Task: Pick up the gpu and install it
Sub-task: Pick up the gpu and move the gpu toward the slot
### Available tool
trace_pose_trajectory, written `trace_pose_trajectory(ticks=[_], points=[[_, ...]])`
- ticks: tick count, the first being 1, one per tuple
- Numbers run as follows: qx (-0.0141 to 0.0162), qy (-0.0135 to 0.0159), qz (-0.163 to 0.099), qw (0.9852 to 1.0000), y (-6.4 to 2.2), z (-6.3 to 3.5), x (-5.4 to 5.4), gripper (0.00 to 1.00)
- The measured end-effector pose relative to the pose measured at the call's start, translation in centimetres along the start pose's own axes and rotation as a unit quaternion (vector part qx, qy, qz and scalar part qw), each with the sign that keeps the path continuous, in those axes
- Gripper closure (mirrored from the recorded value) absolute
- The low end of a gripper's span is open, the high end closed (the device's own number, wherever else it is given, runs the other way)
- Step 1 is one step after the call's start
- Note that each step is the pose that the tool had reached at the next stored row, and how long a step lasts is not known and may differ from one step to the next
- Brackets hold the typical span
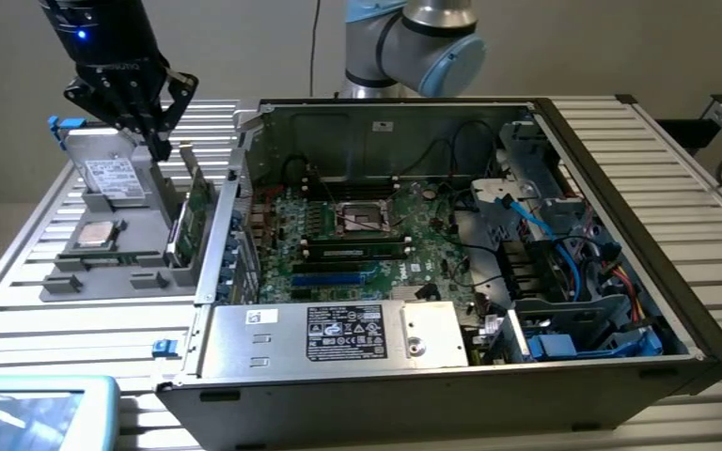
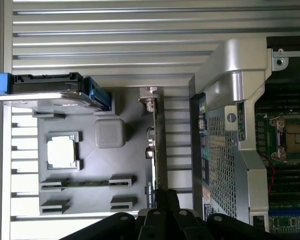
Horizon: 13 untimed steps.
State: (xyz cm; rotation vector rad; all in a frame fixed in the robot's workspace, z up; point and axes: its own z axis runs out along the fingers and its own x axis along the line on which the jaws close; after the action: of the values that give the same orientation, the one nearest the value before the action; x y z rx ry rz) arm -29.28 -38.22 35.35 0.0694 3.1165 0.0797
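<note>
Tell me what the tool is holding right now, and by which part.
Nothing appears to be held. The tool hangs just above the gpu, which stands on edge in its slot in the grey holder.

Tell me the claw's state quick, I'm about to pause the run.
Claw: closed; it hangs close by the upright gpu in the gray holder.

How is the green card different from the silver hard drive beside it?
The gpu is green and thin; the hard drive is silver, thicker, with a white label. The hard drive has a blue clip; the gpu has none. Both stand on edge in the gray holder.
</note>
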Motion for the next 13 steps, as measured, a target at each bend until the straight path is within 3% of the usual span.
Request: trace_pose_trajectory(ticks=[9, 11, 12, 13], points=[[0.0000, 0.0000, 0.000, 1.0000, 0.00, 0.00, 0.00, 0.87], [0.0000, 0.0000, 0.000, 1.0000, 0.00, 0.00, 0.00, 0.81], [0.0000, 0.0000, 0.000, 1.0000, 0.00, 0.00, 0.00, 0.69], [0.0000, 0.0000, 0.000, 1.0000, 0.00, 0.00, 0.00, 0.69]])
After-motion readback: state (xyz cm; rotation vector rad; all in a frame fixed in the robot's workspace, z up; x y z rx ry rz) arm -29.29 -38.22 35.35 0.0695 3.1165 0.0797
